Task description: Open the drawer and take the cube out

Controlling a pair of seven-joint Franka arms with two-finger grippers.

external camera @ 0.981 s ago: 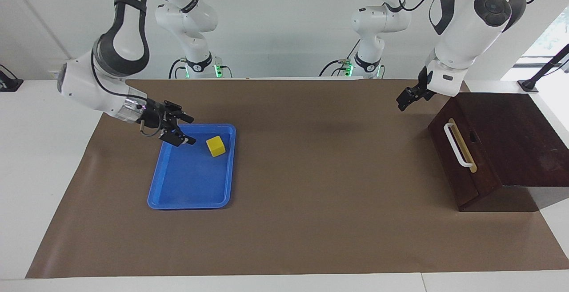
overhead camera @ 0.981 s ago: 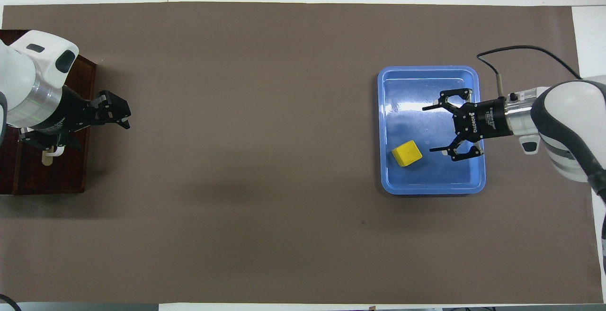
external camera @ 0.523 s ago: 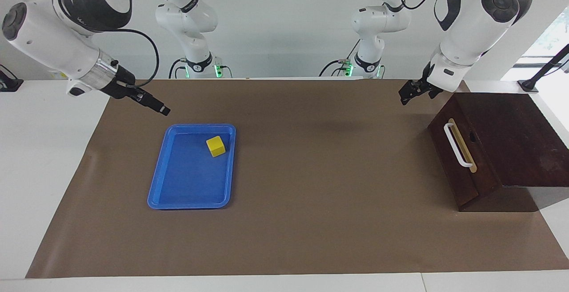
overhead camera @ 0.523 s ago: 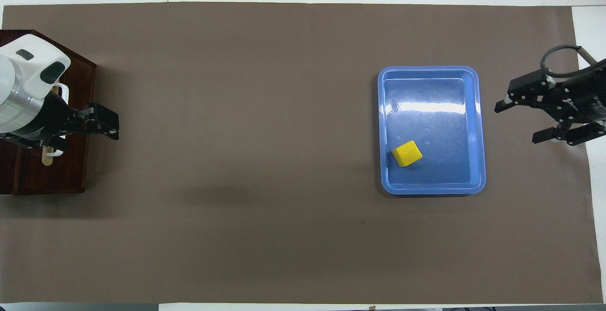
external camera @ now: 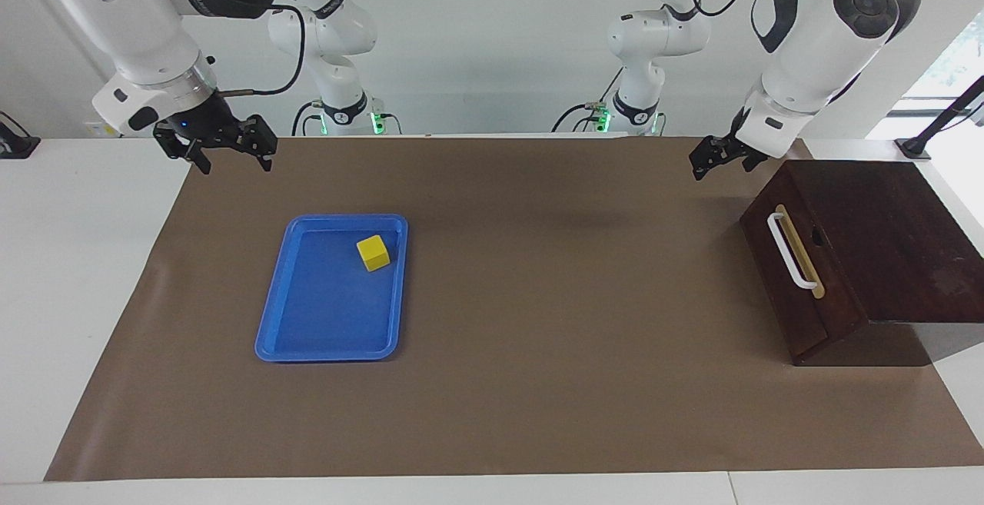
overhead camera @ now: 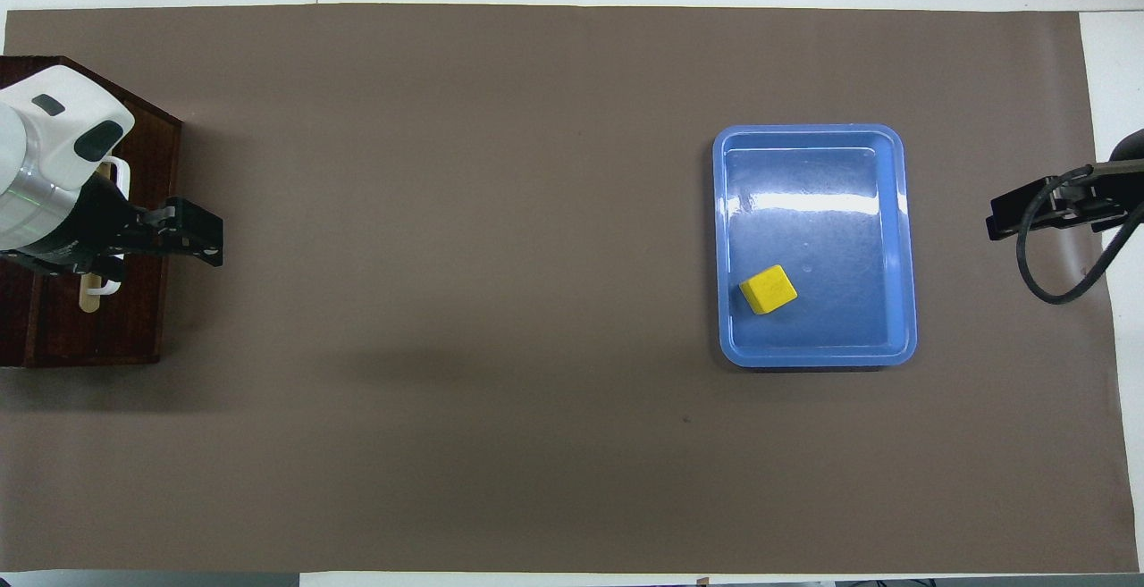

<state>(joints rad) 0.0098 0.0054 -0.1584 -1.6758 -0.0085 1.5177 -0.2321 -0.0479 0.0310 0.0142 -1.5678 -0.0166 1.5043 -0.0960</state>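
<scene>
Cube: sitting in the blue tray, in the tray's corner nearest the robots and toward mid-table; touching no gripper. The tray is lying toward the right arm's end of the bench.

Drawer: sitting flush in its dark box at the left arm's end of the bench, front panel angled toward mid-table. The white handle is running along the front, its long axis pointing roughly from the robots' edge to the edge away from them.

Right gripper: hanging in the air over the mat, about midway along the right arm's end. Fingers are standing apart and holding nothing. In the overhead view only its tip is showing at the frame's side.

Left gripper: hanging in front of the middle of the drawer front, by the handle, carrying nothing. Finger spacing: wide open.

Key relation: the cube is lying from the right gripper toward mid-table and a little toward the robots' edge; the right arm is clearly the nearer one to it. The left gripper is the nearer one to the handle, which is lying about level with it, toward the box.

Task status (judgement): the cube is already out and the drawer is looking shut, so the task is looking finished, with both arms waiting clear.
</scene>
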